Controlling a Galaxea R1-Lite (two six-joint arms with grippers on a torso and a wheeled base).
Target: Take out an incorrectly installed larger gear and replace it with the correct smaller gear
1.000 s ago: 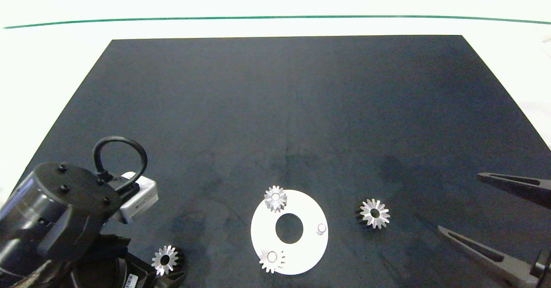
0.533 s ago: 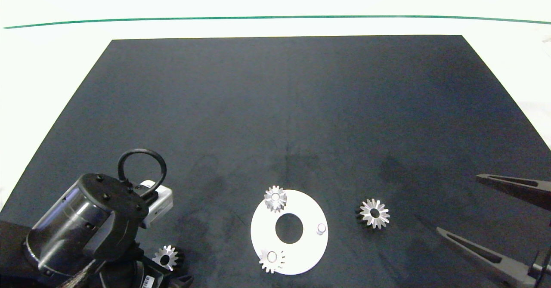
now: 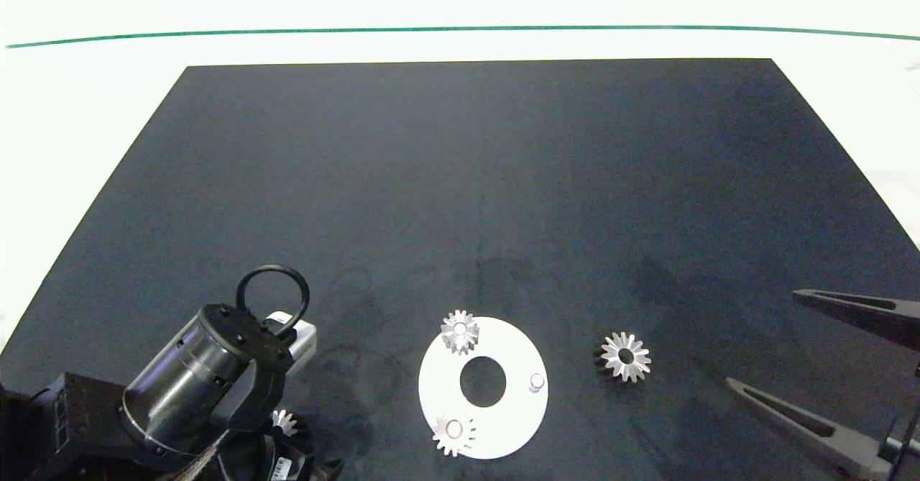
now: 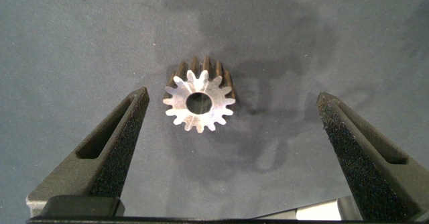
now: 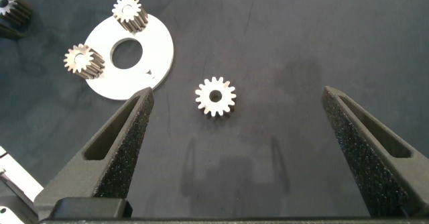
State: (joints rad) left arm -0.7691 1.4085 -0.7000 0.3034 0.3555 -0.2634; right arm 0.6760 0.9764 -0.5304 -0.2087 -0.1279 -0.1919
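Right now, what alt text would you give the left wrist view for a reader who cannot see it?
The left gripper hangs open over a dark mat, its jaws wide apart on either side of a silver gear with short blunt teeth and a wide round bore. The gear lies flat, touching neither jaw.

Dark arm (image 3: 194, 387), looped black cable (image 3: 273, 298), perhaps screws.

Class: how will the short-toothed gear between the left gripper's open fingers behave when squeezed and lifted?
The smaller gear looks solid metal, so probably rigid and heavy for its size. Its shiny toothed rim might slip in the left gripper. Lying flat on the mat, it seems unlikely to roll.
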